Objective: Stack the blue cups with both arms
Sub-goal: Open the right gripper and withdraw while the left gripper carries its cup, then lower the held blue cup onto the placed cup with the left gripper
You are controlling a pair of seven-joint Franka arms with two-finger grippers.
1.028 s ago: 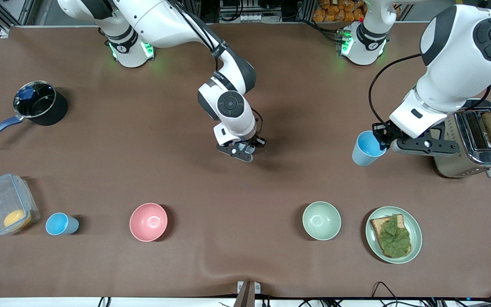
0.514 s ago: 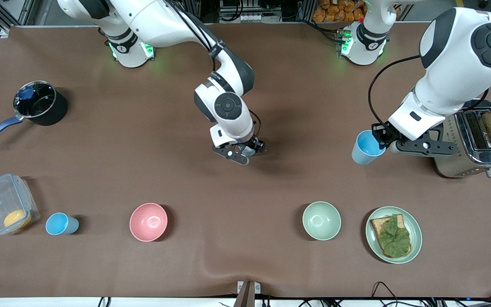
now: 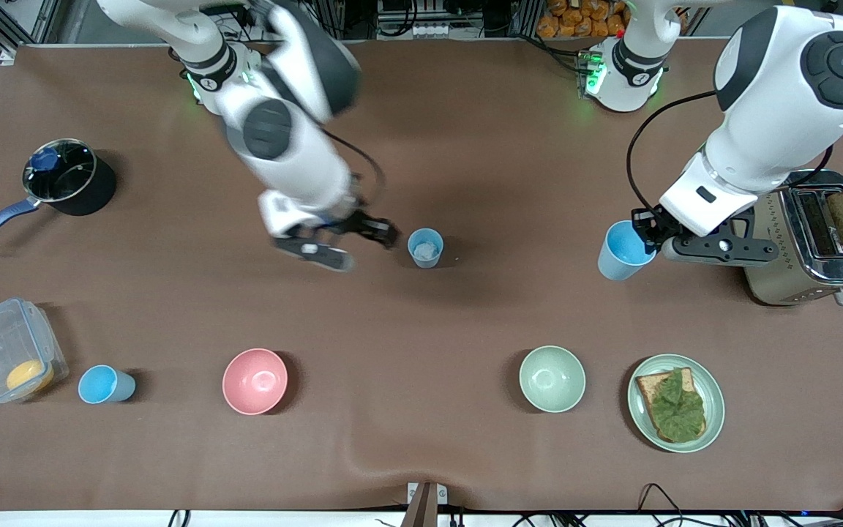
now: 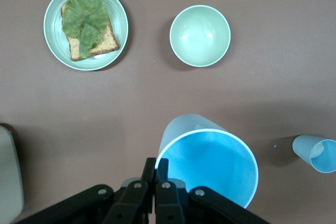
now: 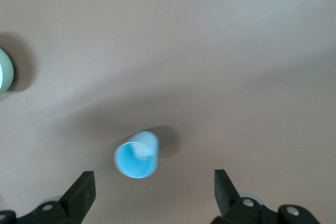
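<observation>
My left gripper (image 3: 647,238) is shut on the rim of a light-blue cup (image 3: 620,253) and holds it tilted above the table beside the toaster. In the left wrist view the gripper (image 4: 161,169) pinches the cup's (image 4: 210,166) rim. A second blue cup (image 3: 425,247), whitish inside, stands mid-table; it also shows in the left wrist view (image 4: 315,153). My right gripper (image 3: 366,245) is open beside it, toward the right arm's end; in the right wrist view the gripper (image 5: 154,192) is open with this cup (image 5: 137,155) ahead of its fingers. A third blue cup (image 3: 105,384) stands beside the plastic box.
A black pot (image 3: 69,178) with a blue handle and a clear plastic box (image 3: 8,359) stand at the right arm's end. A pink bowl (image 3: 255,380), a pale green bowl (image 3: 552,378) and a plate of toast with greens (image 3: 675,402) lie nearer the camera. A toaster (image 3: 817,241) stands at the left arm's end.
My right gripper has opened and swung toward the right arm's end, leaving a blue cup standing mid-table where it was. My left gripper with its cup has shifted slightly.
</observation>
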